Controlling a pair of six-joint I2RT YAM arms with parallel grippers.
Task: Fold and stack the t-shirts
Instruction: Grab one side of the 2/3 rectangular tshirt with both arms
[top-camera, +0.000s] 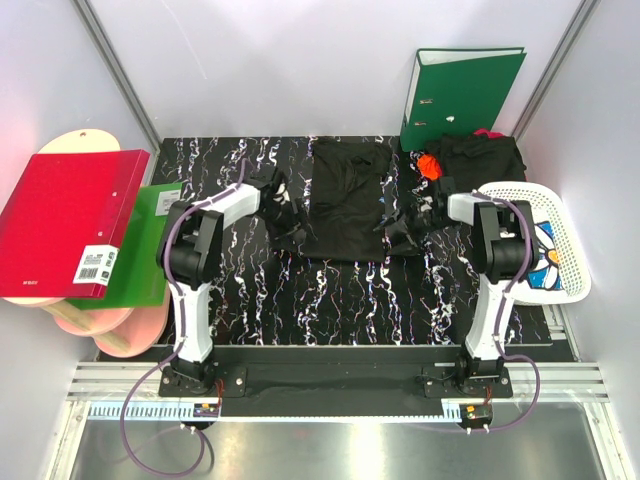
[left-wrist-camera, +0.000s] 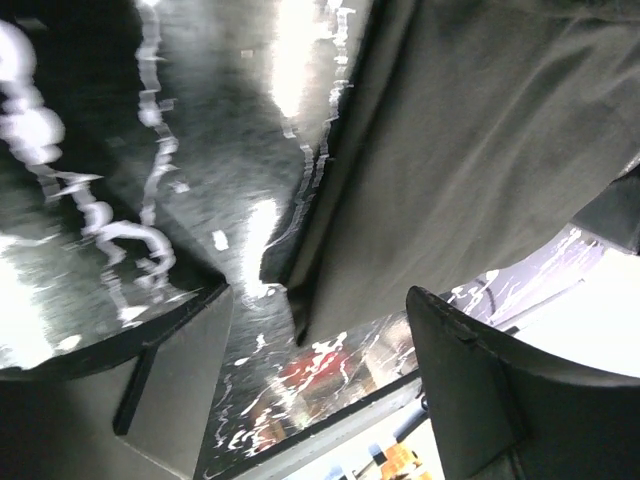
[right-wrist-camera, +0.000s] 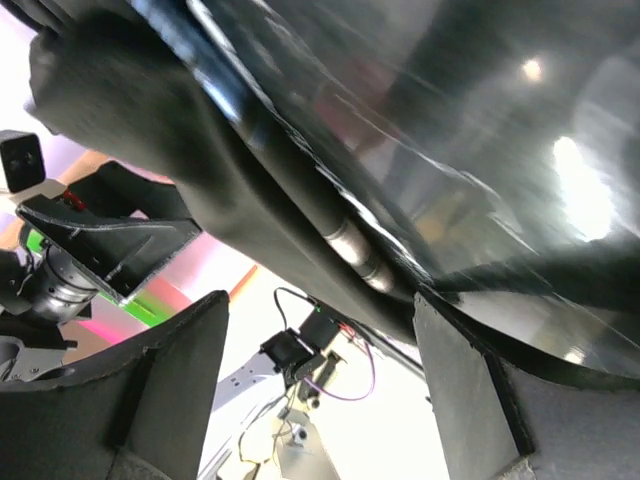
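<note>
A plain black t-shirt (top-camera: 345, 200) lies flat as a narrow folded rectangle in the middle of the marbled table (top-camera: 330, 300). My left gripper (top-camera: 286, 207) is at its left edge, open. In the left wrist view the cloth (left-wrist-camera: 480, 150) ends in a corner just ahead of the open left gripper (left-wrist-camera: 320, 385), with nothing between the fingers (left-wrist-camera: 175, 380). My right gripper (top-camera: 404, 226) is at the shirt's right edge. In the right wrist view the shirt's edge (right-wrist-camera: 250, 200) hangs above the open, empty right gripper (right-wrist-camera: 320, 395). More dark t-shirts (top-camera: 485, 158), one orange-red (top-camera: 430, 165), are piled at the back right.
A white lattice basket (top-camera: 560, 215) sits at the right edge. A green ring binder (top-camera: 460, 95) stands against the back wall. A red binder (top-camera: 70, 220), a green folder (top-camera: 140, 250) and wooden boards (top-camera: 110, 325) lie off the table's left side.
</note>
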